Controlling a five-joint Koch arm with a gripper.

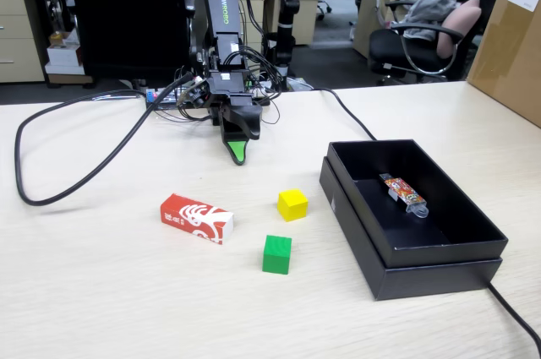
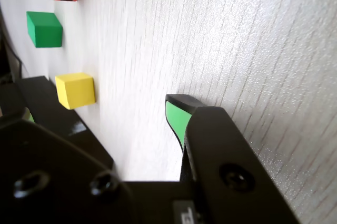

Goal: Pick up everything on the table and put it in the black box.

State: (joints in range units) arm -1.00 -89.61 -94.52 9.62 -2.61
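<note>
Resting on a light wood-grain table (image 1: 101,308), three small things wait to be picked up: a yellow cube (image 1: 292,204) near the middle, a green cube (image 1: 276,254) just nearer the camera, and a longer red carton (image 1: 197,218) with white swirls to their left, all lying apart from one another. Both cubes look solid, stiff and light, with flat faces and sharp edges, so a grip across two opposite faces should hold; their surfaces seem smooth and may slip a little. By the look of it the carton is thin card, probably light and easy to dent, best taken across its narrow width near the middle.

A black robot arm sits at the far side of the table, its gripper (image 1: 239,151) pointing down close to the surface and holding nothing. Only one green-lined fingertip (image 2: 178,116) shows clearly in the wrist view, but there is a wide gap between the two fingers, so they look spread.

To the right stands a shallow black box (image 1: 439,279) with a stepped rim, open at the top. Inside lies only a small colourful wrapped packet (image 1: 404,192) near the far right wall; none of the three things is in it yet
</note>
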